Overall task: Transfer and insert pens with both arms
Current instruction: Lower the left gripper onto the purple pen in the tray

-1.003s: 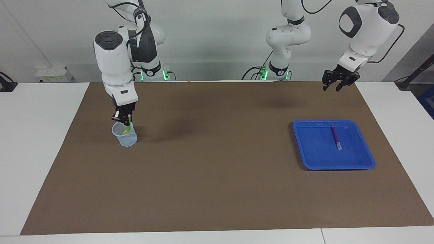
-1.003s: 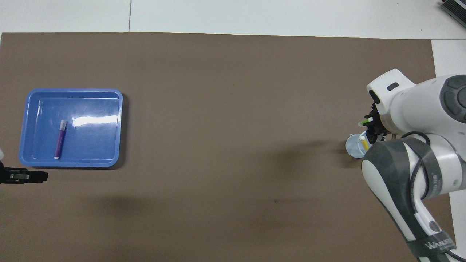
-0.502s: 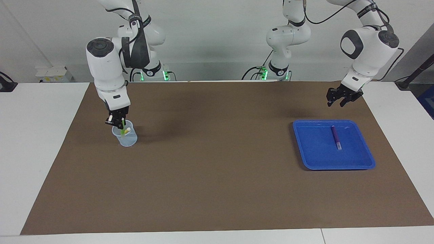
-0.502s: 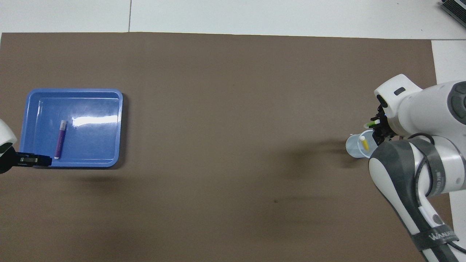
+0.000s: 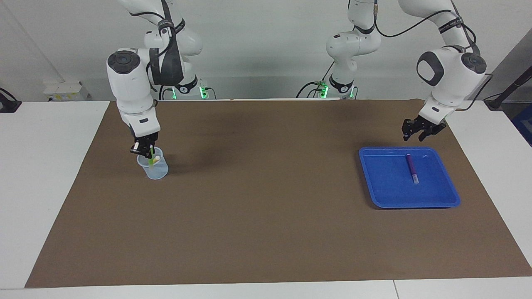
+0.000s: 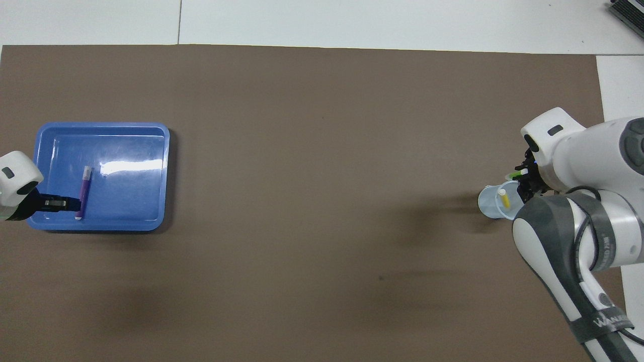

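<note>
- Green pen [image 5: 151,156], pinched in the shut right gripper [image 5: 145,151], is going into the clear cup [image 5: 154,167] beside the yellow pen [image 5: 155,159].
- Purple pen [image 5: 412,167] lies in the blue tray [image 5: 440,198]; left gripper [image 5: 417,129] hangs over the tray's robot-side rim, seemingly part-open and empty, and must descend next.

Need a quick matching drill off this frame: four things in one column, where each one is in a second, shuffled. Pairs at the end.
Things:
1. purple pen
2. yellow pen
3. green pen
4. left gripper

Places:
A. standing loose in the clear cup
B. in the air over the edge of the blue tray nearer to the robots
C. lying flat in the blue tray
D. pinched in the right gripper, lower end just outside the clear cup

Pairs: 1-C, 2-A, 3-D, 4-B
</note>
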